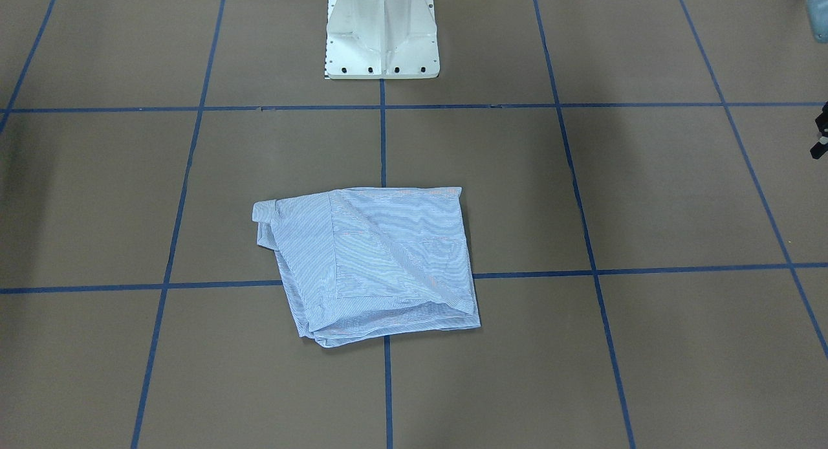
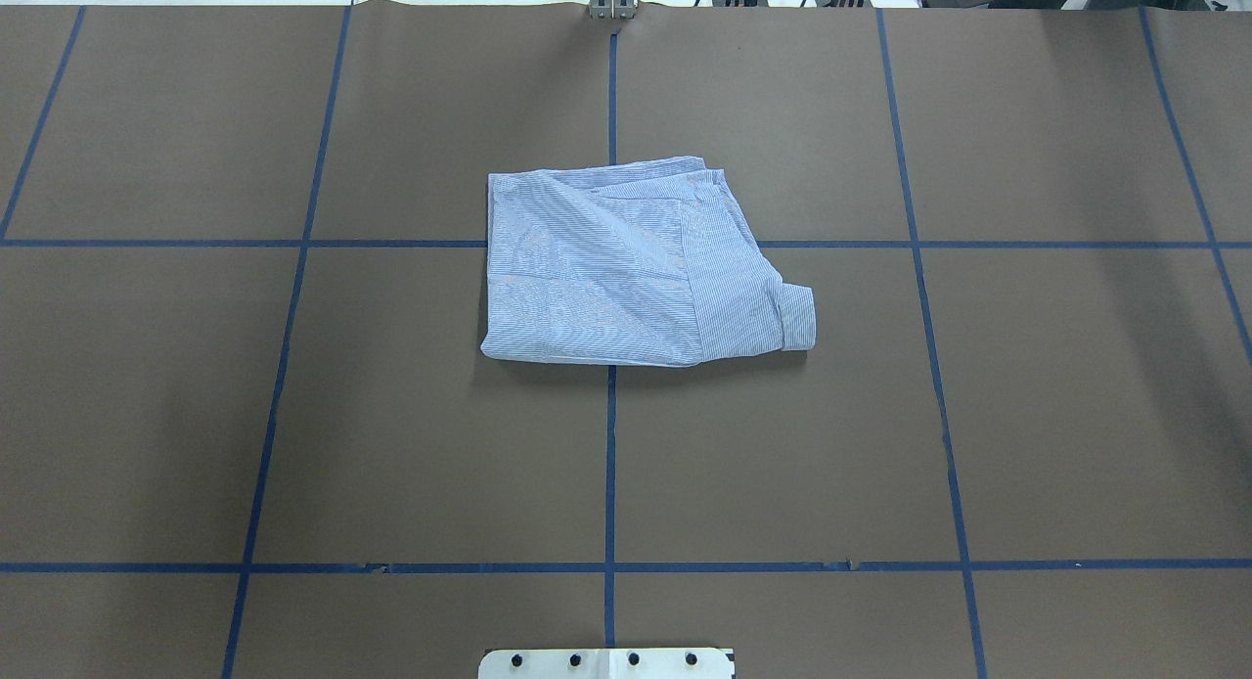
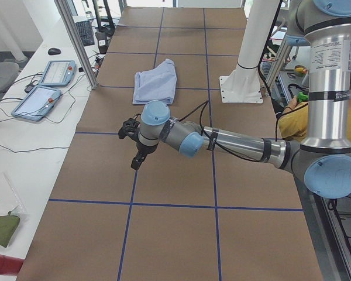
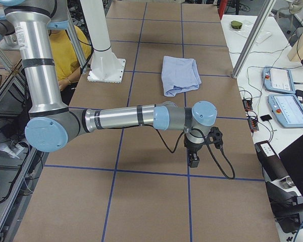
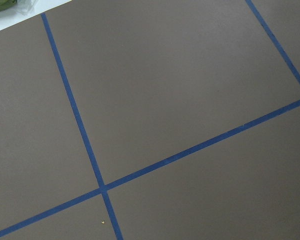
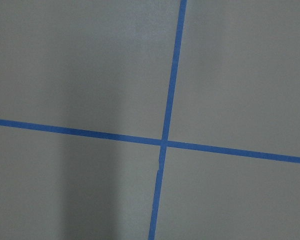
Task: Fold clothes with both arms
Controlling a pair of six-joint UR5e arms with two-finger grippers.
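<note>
The folded striped shirt (image 2: 626,268) is noted lying on the table (image 2: 1027,415). The left gripper (image 3: 136,163) and right gripper (image 4: 194,161) are positioned well apart from it. Their opening cannot be told, but both hold nothing.

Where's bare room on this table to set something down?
Bare squares flank the folded shirt on both sides, bordered by blue tape lines, and another lies between shirt and white pedestal base. The shirt covers the centre tape crossing. The left gripper and right gripper hang over the table's ends.
</note>
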